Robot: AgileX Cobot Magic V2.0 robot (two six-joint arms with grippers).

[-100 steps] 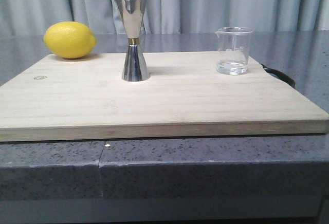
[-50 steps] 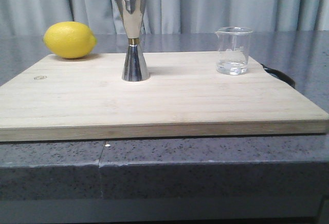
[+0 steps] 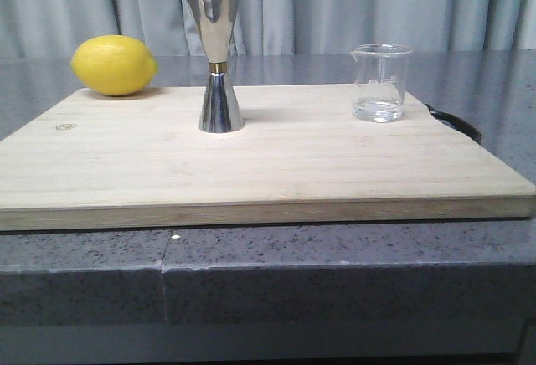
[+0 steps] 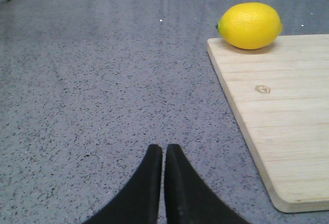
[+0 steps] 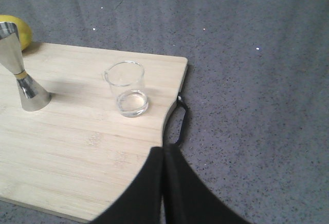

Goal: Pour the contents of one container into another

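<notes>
The clear glass beaker (image 3: 381,82) stands upright on the right of the wooden board (image 3: 251,164); it also shows in the right wrist view as the beaker (image 5: 126,89). The steel jigger (image 3: 218,58) stands upright near the board's middle, with a brass band at its waist, and appears again as the jigger (image 5: 22,68). My right gripper (image 5: 163,151) is shut and empty, over the board's right edge, short of the beaker. Out over bare countertop left of the board, my left gripper (image 4: 163,149) is shut and holds nothing. Neither gripper shows in the front view.
A yellow lemon (image 3: 114,64) lies on the board's far left corner, seen too as the lemon (image 4: 250,25). A black strap loop (image 5: 179,123) hangs off the board's right edge. Grey speckled countertop (image 4: 103,80) surrounds the board; a curtain hangs behind.
</notes>
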